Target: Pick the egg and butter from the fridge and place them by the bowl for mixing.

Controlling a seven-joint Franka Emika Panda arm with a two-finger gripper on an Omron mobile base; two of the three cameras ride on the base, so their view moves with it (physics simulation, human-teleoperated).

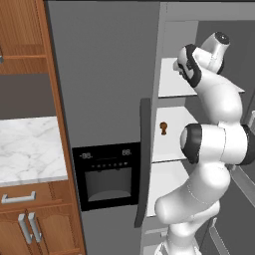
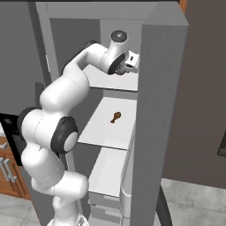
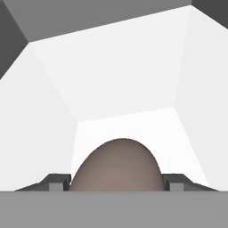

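I count one egg (image 3: pixel 116 165), one small brown stalked item (image 2: pixel 115 117) and one fridge (image 1: pixel 107 74) with its door open; three white shelves show inside it.

My tool (image 3: pixel 116 186) is up at the top shelf (image 2: pixel 110 81), reaching into the fridge. In the hand view the egg sits right between the two fingers (image 3: pixel 57 182), its flanks meeting both tips, so the tool is part closed and grasping the egg. The egg is a grey-brown dome, close in front of the camera, with the white shelf floor and the grey back wall of the compartment beyond it. I cannot tell whether the egg rests on the shelf or is lifted off it.

One shelf below the tool, the brown stalked item lies alone on the middle shelf (image 2: pixel 99 128), well apart from the egg. Under that, there is another white shelf; I see nothing on it.

Far to the tool's left, beyond the fridge's dark handle (image 1: pixel 143 159), is a marble worktop (image 1: pixel 27 149).
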